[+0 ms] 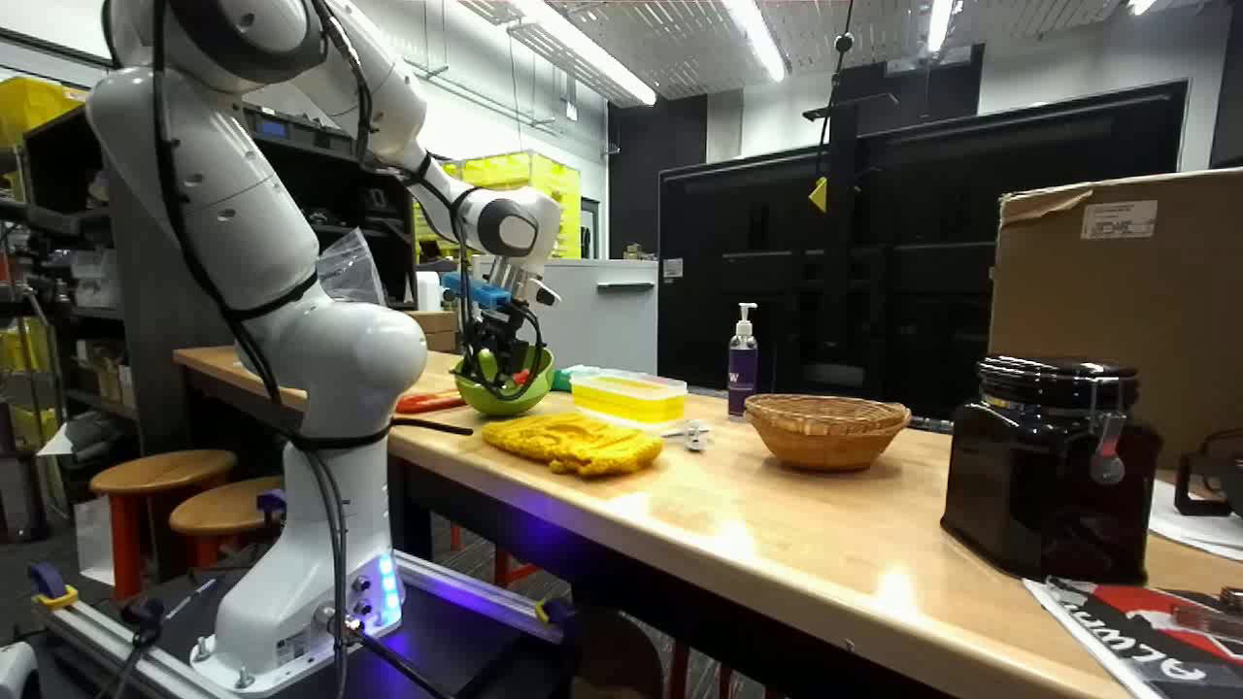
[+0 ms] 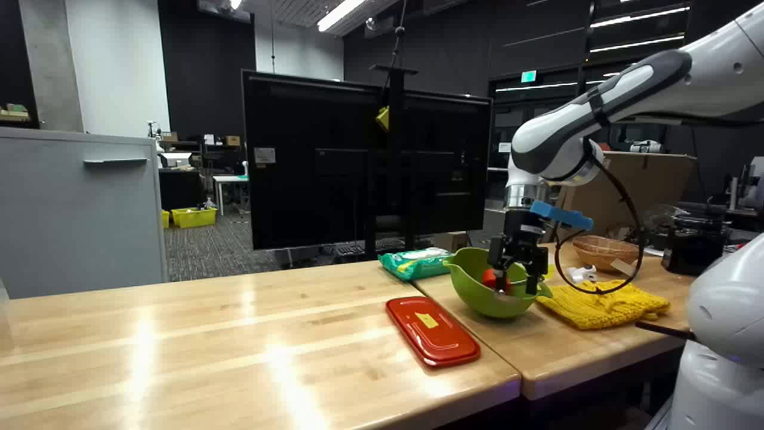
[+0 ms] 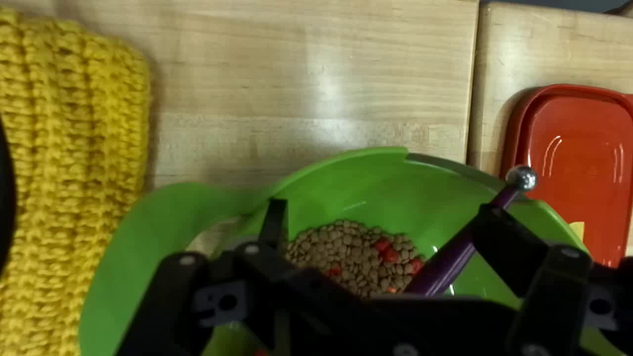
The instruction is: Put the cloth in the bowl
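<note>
The cloth is a yellow knitted piece (image 1: 573, 444) lying flat on the table, also in an exterior view (image 2: 603, 307) and at the left of the wrist view (image 3: 74, 173). A green bowl (image 2: 492, 306) with a spout stands right beside it; it also shows in an exterior view (image 1: 520, 396) and the wrist view (image 3: 341, 198). It holds brown pellets (image 3: 341, 252) with red bits, and a purple stick (image 3: 452, 262) with a metal ball end. My gripper (image 3: 383, 210) is open, with its fingers over and partly inside the green bowl, one finger against or close above the stick.
A wicker basket bowl (image 1: 825, 442) stands farther along the table. A yellow-filled clear container (image 1: 626, 398), pump bottle (image 1: 742, 369), small white object (image 1: 694, 435) and black jar (image 1: 1054, 476) stand around. A red lid (image 2: 433, 331) and green wipes pack (image 2: 415, 264) lie near the green bowl.
</note>
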